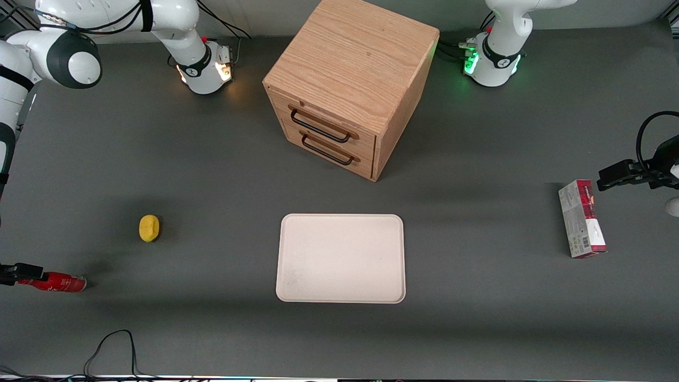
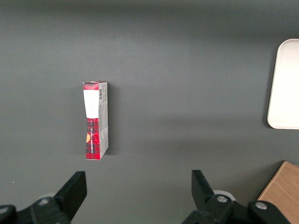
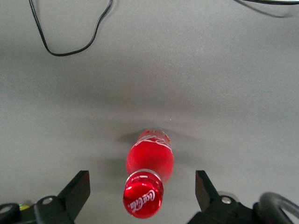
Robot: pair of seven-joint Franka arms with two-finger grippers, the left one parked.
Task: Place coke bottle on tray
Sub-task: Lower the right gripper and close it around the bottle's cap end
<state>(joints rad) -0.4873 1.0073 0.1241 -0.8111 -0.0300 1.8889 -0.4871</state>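
While the coke bottle [image 3: 149,172] lies on its side on the table [image 1: 212,329], your gripper [image 3: 142,196] hovers well above its cap end, fingers spread wide. The tray [image 1: 341,258] sits well apart.

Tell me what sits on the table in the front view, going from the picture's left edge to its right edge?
gripper over the coke bottle → yellow lemon-like object → tray, with the wooden drawer cabinet farther from the camera → red-and-grey carton.

Wooden drawer cabinet [image 1: 350,85] mid-table, yellow lemon [image 1: 149,228], red-grey carton [image 1: 582,218] (lying flat), black cable [image 1: 111,350]
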